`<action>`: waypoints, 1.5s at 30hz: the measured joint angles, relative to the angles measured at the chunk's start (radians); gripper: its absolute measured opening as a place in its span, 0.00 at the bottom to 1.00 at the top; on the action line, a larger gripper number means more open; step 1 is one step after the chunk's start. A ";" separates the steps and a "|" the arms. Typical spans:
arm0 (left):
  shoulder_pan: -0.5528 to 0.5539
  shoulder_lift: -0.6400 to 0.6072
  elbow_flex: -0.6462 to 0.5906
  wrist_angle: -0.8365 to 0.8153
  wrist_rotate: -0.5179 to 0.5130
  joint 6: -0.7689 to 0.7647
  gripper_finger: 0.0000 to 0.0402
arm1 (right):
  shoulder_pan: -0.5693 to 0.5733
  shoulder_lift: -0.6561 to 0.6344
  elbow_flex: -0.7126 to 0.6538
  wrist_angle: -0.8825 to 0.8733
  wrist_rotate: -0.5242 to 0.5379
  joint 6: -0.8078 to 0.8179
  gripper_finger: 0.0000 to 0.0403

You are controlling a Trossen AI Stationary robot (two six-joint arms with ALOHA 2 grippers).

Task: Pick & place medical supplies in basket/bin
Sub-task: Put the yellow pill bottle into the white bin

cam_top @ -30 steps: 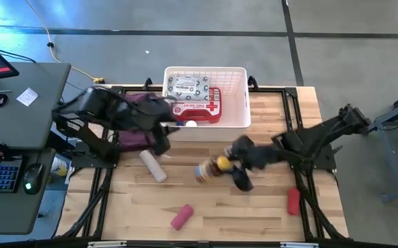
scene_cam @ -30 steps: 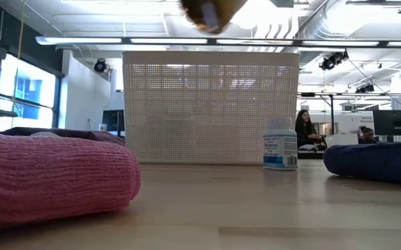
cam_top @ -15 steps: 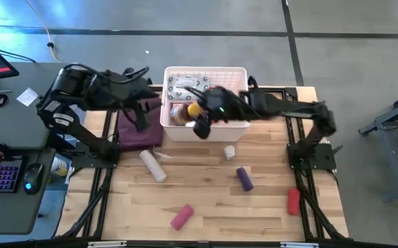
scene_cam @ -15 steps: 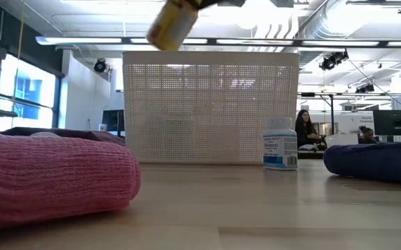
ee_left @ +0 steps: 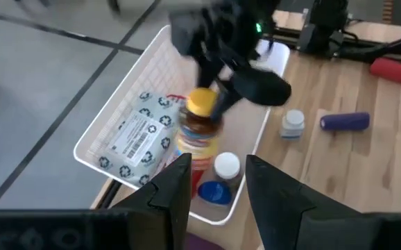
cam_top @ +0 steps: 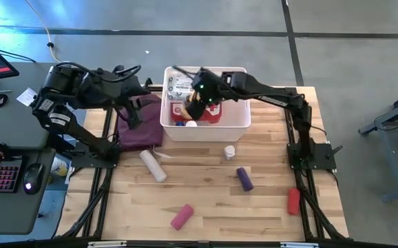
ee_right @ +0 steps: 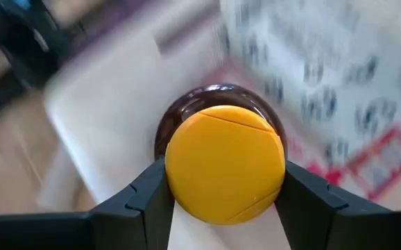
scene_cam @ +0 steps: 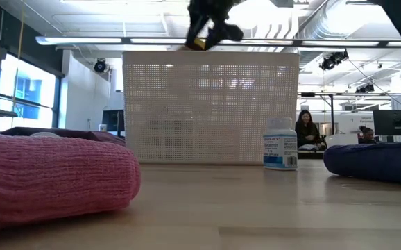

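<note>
One jar [cam_top: 192,107], gripped at its yellow cap by the right claw [cam_top: 197,103], hangs over the basket [cam_top: 237,120] at upper centre, poised for release. Left claw [ee_left: 214,191] part-open, empty.

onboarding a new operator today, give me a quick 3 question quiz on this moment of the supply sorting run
1. True or false: the right gripper is shut on the amber jar above the basket.
2. Which roll lies nearest the small white bottle on the table? A) pink roll B) purple roll C) red roll
3. Where is the left gripper, and does it hold anything?

Key:
1. True; its fingers clamp the yellow lid.
2. B
3. Beside the basket, over the maroon pouch; its fingers are apart, holding nothing.
</note>
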 joint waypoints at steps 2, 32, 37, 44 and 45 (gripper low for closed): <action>0.000 0.000 -0.002 0.005 -0.001 -0.006 0.42 | -0.002 0.011 -0.024 -0.062 -0.012 0.008 0.49; 0.000 -0.004 -0.004 0.005 0.004 -0.063 0.42 | -0.050 -0.059 -0.180 -0.236 0.044 0.033 0.45; 0.000 -0.004 -0.004 0.006 -0.002 -0.064 0.42 | -0.050 -0.063 -0.240 -0.163 -0.034 0.034 0.37; 0.000 -0.003 -0.004 0.005 -0.003 -0.095 0.42 | -0.044 -0.063 -0.413 0.071 -0.137 0.110 0.21; 0.000 -0.003 -0.004 0.005 -0.001 -0.098 0.42 | -0.045 -0.060 -0.435 0.104 -0.147 0.122 0.19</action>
